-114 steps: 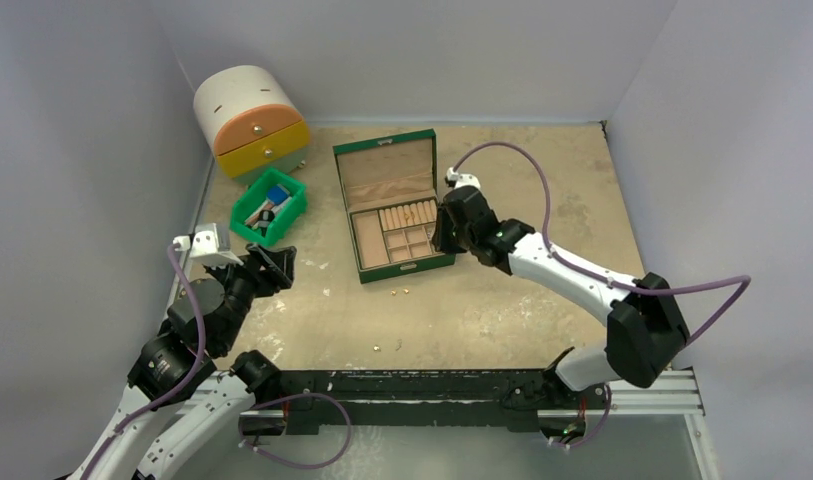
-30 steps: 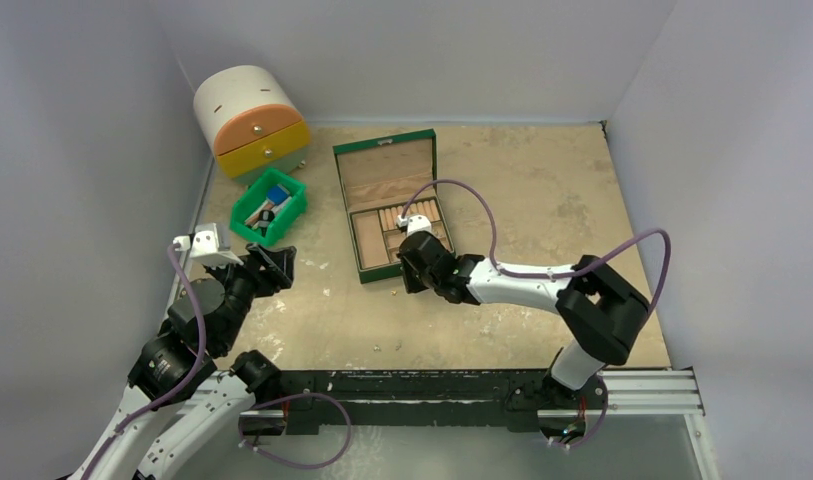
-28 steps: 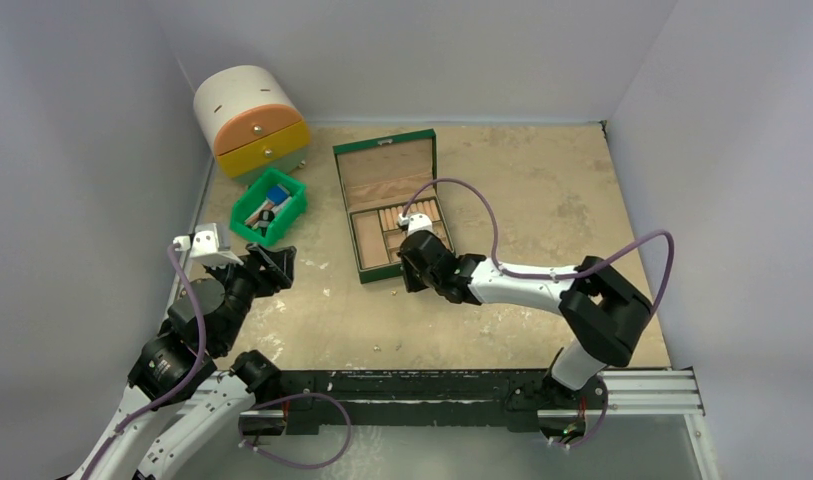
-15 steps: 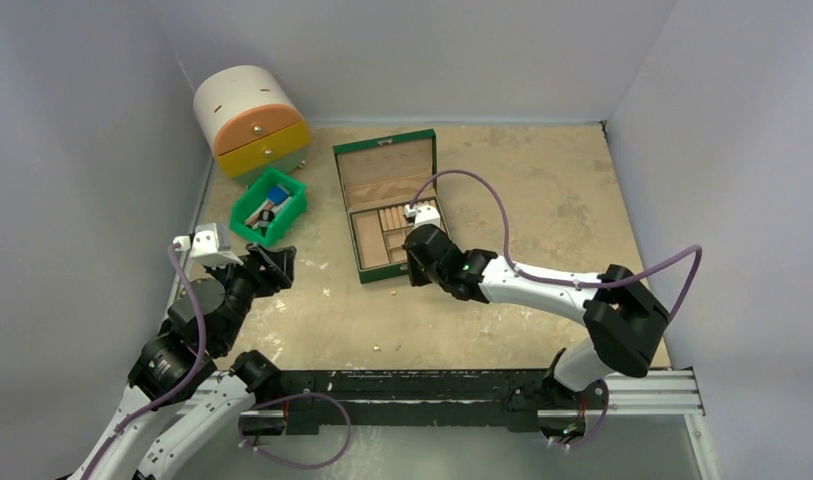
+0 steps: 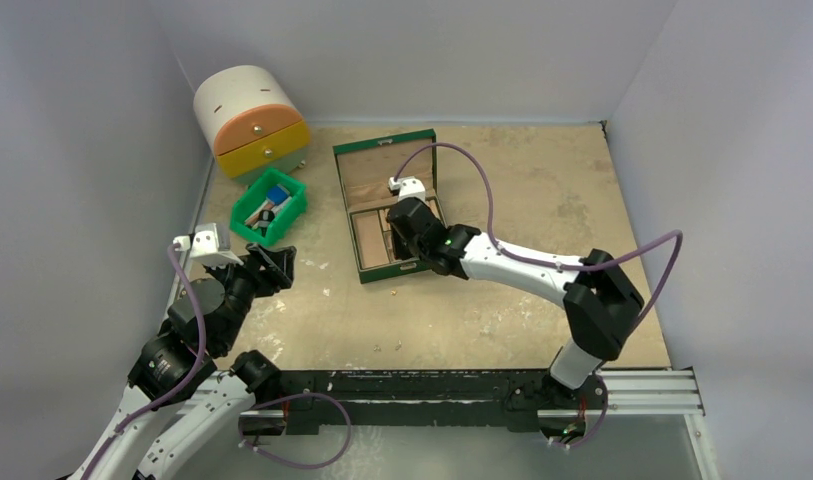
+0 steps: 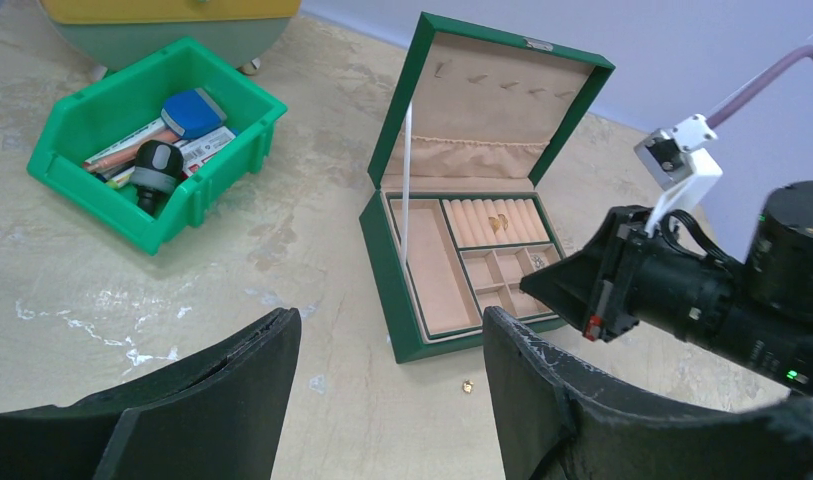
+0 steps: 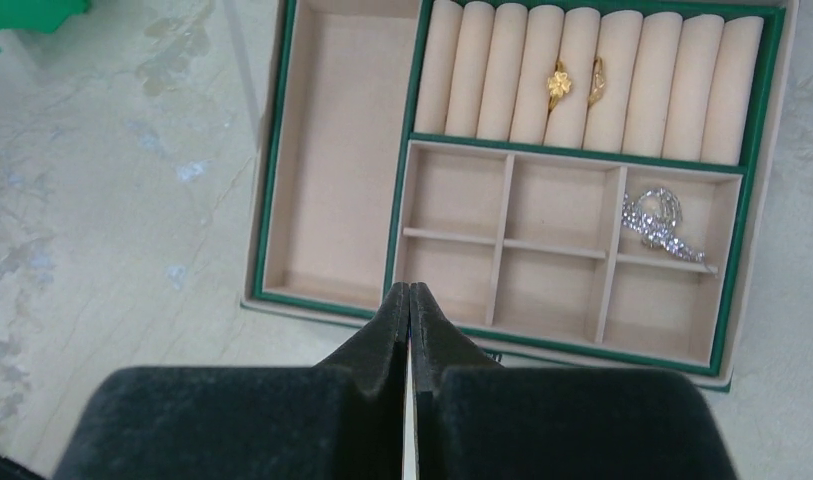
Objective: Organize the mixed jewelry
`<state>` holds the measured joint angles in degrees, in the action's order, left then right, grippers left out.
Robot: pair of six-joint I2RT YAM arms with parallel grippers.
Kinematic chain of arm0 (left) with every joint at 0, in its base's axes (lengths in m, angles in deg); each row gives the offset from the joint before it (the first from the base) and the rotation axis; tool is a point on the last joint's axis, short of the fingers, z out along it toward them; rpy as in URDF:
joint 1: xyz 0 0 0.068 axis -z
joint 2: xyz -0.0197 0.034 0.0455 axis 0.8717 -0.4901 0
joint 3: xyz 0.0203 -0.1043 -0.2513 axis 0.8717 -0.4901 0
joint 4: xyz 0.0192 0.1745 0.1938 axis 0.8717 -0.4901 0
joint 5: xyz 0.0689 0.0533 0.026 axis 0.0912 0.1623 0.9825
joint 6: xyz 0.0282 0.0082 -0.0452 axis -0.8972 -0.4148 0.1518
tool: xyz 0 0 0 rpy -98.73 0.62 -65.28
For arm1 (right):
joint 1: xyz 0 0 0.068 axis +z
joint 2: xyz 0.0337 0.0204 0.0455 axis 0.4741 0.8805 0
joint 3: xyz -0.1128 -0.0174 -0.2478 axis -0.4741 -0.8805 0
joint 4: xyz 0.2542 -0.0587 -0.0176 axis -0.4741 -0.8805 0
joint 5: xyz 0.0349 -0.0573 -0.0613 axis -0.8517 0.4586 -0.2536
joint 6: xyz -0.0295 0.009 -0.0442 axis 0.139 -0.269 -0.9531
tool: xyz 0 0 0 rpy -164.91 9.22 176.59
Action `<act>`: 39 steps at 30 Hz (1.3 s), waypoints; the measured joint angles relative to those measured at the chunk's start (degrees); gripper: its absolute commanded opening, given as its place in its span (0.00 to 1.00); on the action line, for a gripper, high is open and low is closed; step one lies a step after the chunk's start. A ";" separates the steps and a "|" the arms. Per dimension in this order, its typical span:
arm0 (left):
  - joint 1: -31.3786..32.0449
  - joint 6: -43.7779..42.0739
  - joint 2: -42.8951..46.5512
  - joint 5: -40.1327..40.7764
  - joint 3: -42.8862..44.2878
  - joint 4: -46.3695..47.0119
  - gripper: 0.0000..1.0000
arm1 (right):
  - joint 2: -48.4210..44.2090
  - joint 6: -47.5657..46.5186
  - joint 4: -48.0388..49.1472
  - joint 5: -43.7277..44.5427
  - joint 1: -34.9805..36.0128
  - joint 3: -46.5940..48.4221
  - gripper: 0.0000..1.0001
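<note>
Scuffed beige desk (image 5: 542, 200), plain grey walls all round. The mixed jewelry is split up right now. Two small gold rings (image 7: 560, 85) are tucked in the tan ring rolls and a sparkly silver piece (image 7: 662, 225) sits in a right-hand cell, all inside the open green jewelry box (image 6: 382, 290). There's also a tiny loose gold bit (image 6: 468, 385) on the desk, just off the box's 6 o'clock edge.

Right pincer (image 7: 410, 300) hangs over the box's front wall, tips pressed flat together; can't tell if anything tiny is pinched. From its own camera the empty cells are at 2 to 3 o'clock, and the silver piece at 2, lying long-ways 10-to-4. Right arm is way nearer, stretched out, elbow bent. Left pincer (image 6: 390, 330) sits at the desk's 8 o'clock corner, spread wide, nothing in it.
</note>
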<state>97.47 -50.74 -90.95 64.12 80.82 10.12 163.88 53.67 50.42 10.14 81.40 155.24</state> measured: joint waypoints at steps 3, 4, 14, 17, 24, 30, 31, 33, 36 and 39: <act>0.00 0.00 0.02 0.00 0.00 0.00 0.67 | 2.93 -0.70 0.17 -0.15 -1.07 1.57 0.00; 0.00 0.00 0.02 0.02 0.00 0.00 0.67 | 3.89 -0.87 0.20 -0.26 -1.49 1.95 0.00; 0.00 0.00 0.09 0.02 0.00 0.00 0.67 | 11.74 -1.77 0.50 -2.69 -4.79 5.95 0.00; 0.00 0.00 0.09 0.02 0.00 0.00 0.67 | 13.38 -1.77 0.59 -3.72 -5.53 7.08 0.00; -0.02 0.00 0.09 0.04 0.00 0.00 0.67 | 15.96 -1.75 0.70 -6.23 -6.32 9.94 0.00; -0.04 0.00 0.09 0.04 0.00 0.00 0.67 | 16.31 -1.64 0.74 -7.37 -6.36 10.84 0.17; -0.04 0.00 0.09 0.04 0.00 0.00 0.67 | 16.31 -1.62 0.72 -7.48 -6.36 10.95 0.17; -0.04 0.02 0.09 0.04 0.00 0.00 0.67 | 16.31 -1.60 0.72 -7.52 -6.36 11.10 0.18; -0.04 0.00 0.09 0.04 0.00 0.00 0.67 | 16.26 -1.36 0.55 -7.54 -6.36 11.10 0.18; -0.04 0.02 0.09 0.04 0.00 0.00 0.67 | 15.45 -1.16 0.59 -7.54 -6.36 10.56 0.21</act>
<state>97.43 -50.71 -90.86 64.16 80.82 10.12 179.33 52.51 51.01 2.60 75.04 165.80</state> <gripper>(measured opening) 0.669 0.180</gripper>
